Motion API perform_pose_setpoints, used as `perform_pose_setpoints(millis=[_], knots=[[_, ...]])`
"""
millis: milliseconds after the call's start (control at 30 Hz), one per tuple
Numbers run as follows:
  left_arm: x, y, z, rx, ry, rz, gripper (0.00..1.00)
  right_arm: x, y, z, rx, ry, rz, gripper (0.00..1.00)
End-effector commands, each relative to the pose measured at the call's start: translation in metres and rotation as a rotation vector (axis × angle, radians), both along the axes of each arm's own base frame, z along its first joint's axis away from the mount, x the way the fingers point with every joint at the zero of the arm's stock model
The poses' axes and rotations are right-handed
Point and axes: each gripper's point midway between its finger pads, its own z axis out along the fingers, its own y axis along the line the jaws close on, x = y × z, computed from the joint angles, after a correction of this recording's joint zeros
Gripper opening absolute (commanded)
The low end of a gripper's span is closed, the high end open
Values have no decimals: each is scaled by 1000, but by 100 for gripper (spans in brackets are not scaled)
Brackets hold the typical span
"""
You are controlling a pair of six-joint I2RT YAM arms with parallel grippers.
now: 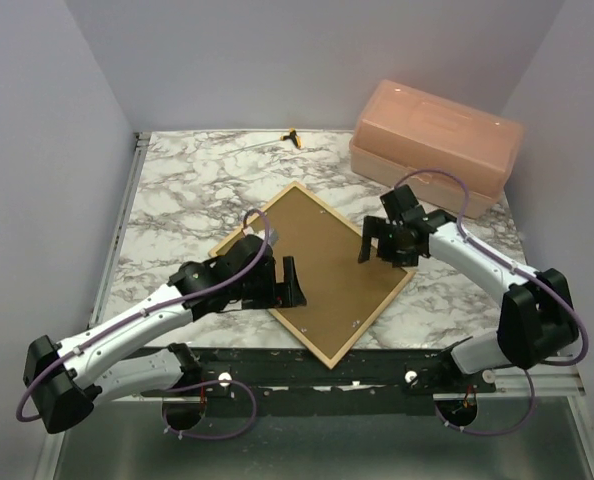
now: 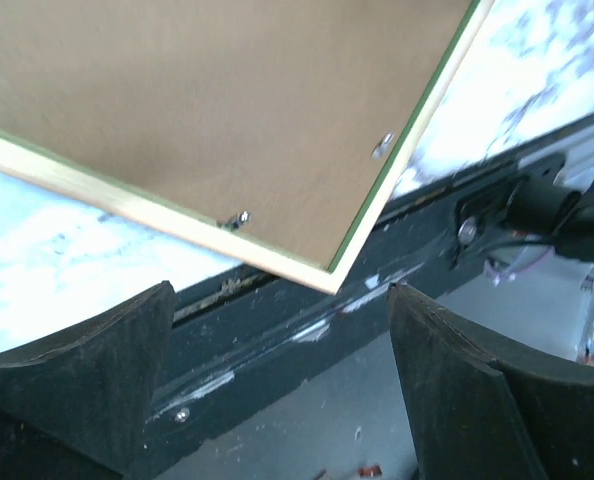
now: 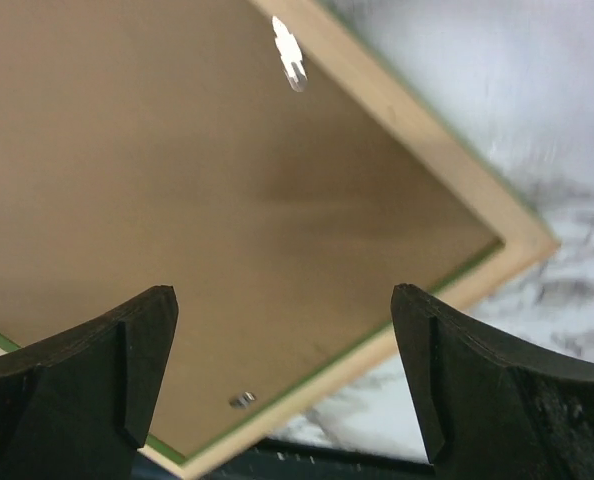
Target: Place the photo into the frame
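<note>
Your frame (image 1: pixel 370 324) lies face down near the middle of the counter's (image 1: pixel 187 190) near edge. It is turned like a diamond, and its nearest corner pokes out past that edge. The bare wood back is up, with a sliver of green showing along the rail. A brown backing panel (image 1: pixel 327 270) sits inside the rails and fills the opening.

You can't see the photo anywhere. It is most likely under that panel already, but the pictures don't prove it.

Your left fingers (image 1: pixel 293 282) hang over the frame's left side, toward the near-left of the counter. Your right fingers (image 1: pixel 375 245) hang over its right corner, on the side of the pink box (image 1: pixel 437 140). Both pairs stand spread wide and hold nothing, and neither touches the wood.

You appear to be at the closing-up step, with the panel laid in and not yet locked. Small metal tabs (image 2: pixel 239 218) dot the panel's edge, and at least some seem to point along the rail rather than across the panel.

- First check that the panel sits flush on all four sides.
- Then bring one pair of fingers narrow and nudge each tab inward with a fingertip.
- Rest the other pair lightly on a rail, because the overhanging corner could let the frame pivot or slide off the near edge.
</note>
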Motion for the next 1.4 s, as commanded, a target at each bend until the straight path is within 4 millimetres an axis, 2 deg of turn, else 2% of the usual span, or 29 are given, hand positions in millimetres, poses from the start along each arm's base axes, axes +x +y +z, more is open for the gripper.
perform_pose_setpoints(millis=[0, 100, 167, 233, 333, 467, 533, 633, 767, 867, 967, 1033, 1133, 1233, 1367], knots=[[35, 26, 46, 88, -215, 86, 89, -71, -13, -34, 31, 203, -54, 94], [46, 28, 63, 116, -261, 96, 89, -96, -13, -43, 79, 249, -50, 91], [50, 25, 70, 123, -273, 90, 89, -97, -7, -45, 113, 256, -48, 88], [52, 21, 74, 123, -269, 78, 89, -97, -12, -53, 81, 267, -67, 88], [51, 16, 72, 122, -248, 66, 88, -97, -13, -66, 60, 296, -71, 83], [49, 18, 66, 128, -233, 68, 88, -95, -14, -80, 44, 310, -79, 66], [48, 20, 64, 131, -232, 73, 88, -91, -15, -83, 32, 300, -82, 52], [48, 18, 64, 112, -212, 70, 88, -79, -15, -82, 8, 281, -71, 18], [55, 16, 59, 75, -159, 70, 88, -56, -24, -78, -93, 235, -51, 0], [64, 24, 51, 86, -129, 81, 88, -38, -37, -76, -200, 203, -38, 0], [78, 41, 37, 108, -106, 123, 88, -20, -57, -75, -339, 164, -53, 0], [88, 56, 21, 134, -80, 158, 88, -7, -63, -76, -398, 139, -69, 0], [100, 82, -2, 194, -33, 214, 88, 10, -63, -79, -431, 122, -96, 4], [105, 105, -21, 227, 5, 266, 88, 29, -56, -78, -396, 89, -111, 16], [110, 132, -36, 225, 51, 364, 87, 50, -49, -76, -299, 81, -109, 28]])
